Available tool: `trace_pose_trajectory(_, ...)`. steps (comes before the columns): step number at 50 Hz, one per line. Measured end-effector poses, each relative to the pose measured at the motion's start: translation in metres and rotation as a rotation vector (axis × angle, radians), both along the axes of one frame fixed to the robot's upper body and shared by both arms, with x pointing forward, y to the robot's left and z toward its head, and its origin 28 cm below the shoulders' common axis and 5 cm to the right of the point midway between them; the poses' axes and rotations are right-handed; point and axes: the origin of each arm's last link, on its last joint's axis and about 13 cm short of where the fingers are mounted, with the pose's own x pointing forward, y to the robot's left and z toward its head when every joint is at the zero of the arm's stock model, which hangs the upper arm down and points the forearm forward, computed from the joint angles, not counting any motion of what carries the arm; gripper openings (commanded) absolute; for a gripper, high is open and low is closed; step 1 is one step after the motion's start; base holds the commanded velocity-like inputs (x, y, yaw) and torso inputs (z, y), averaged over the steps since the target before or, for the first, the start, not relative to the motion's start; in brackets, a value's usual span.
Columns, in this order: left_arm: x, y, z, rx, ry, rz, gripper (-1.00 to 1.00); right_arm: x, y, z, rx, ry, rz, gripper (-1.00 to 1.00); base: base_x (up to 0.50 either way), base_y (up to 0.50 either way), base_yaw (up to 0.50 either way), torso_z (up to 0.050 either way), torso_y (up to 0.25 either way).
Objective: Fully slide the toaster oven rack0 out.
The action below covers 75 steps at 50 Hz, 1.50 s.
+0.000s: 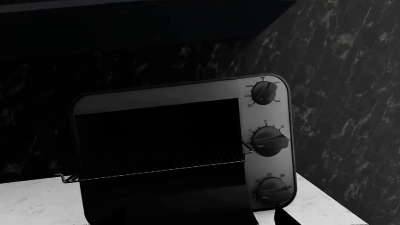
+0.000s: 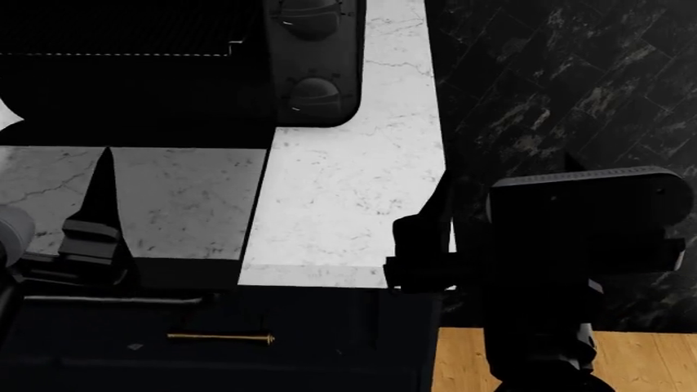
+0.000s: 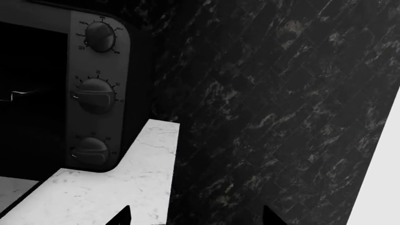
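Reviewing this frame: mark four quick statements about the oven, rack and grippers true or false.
1. The toaster oven door is open. True.
2. The rack is shut fully inside, behind a closed door. False: its front edge shows at the open cavity's mouth.
3. The right gripper grips a knob. False: its fingertips are apart over the counter, holding nothing.
4. The panel has three knobs. True.
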Motion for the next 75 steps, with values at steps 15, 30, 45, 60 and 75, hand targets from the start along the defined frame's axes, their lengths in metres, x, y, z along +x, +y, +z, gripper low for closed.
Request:
trace_pose_trajectory(15,0.001,0.001,0.000,0.017,-0.009,0.014,1.00,-0.002,-0.001,0.001,0.002,-0.008,0.003,1.00,0.36,0.27,0.00,0.000,0.000)
trace_pose_trajectory(30,0.004,0.002,-0.001,0.025,-0.005,0.013,1.00,-0.003,-0.003,0.001,0.013,-0.012,0.010,1.00,0.40,-0.06,0.00,0.000,0.000)
trace_pose_trajectory(45,0.004,0.005,-0.001,0.055,0.004,0.020,1.00,-0.006,-0.003,0.002,0.022,-0.018,0.015,1.00,0.00,0.00,0.00,0.000,0.000)
trace_pose_trajectory(60,0.014,0.004,0.016,0.478,0.022,0.018,1.00,-0.006,-0.004,0.005,0.019,-0.021,0.014,1.00,0.00,0.00,0.00,0.000,0.000)
trace_pose_trajectory(75,0.044,-0.005,0.028,0.909,0.085,0.008,1.00,-0.009,-0.007,0.008,0.012,-0.023,0.003,1.00,0.00,0.00,0.00,0.000,0.000)
